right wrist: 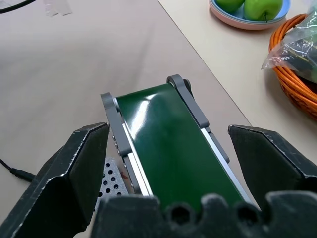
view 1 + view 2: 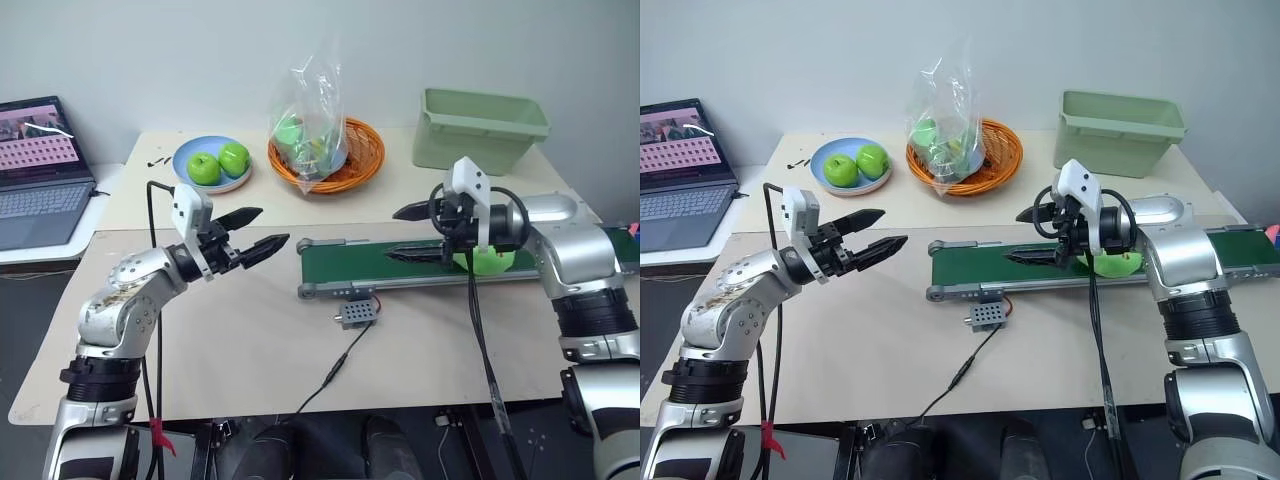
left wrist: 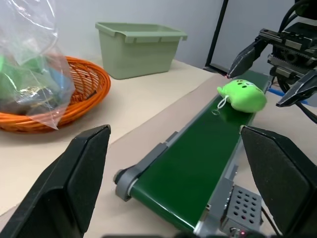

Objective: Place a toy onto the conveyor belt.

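Observation:
The lime-green plush toy (image 2: 487, 262) lies on the dark green conveyor belt (image 2: 350, 262), towards its right part; it is also in the left wrist view as the toy (image 3: 243, 95) on the belt (image 3: 188, 163). My right gripper (image 2: 392, 233) hangs open just above the belt, its fingers pointing left past the toy, nothing between them. The toy sits under that hand, partly hidden by it. My left gripper (image 2: 270, 228) is open and level over the table, just left of the belt's left end, pointing towards it.
A grey control box (image 2: 357, 314) with a black cable sits in front of the belt. At the back are a blue plate with two green apples (image 2: 213, 165), an orange basket holding a clear bag (image 2: 326, 155), and a pale green bin (image 2: 480, 130). A laptop (image 2: 35, 170) stands far left.

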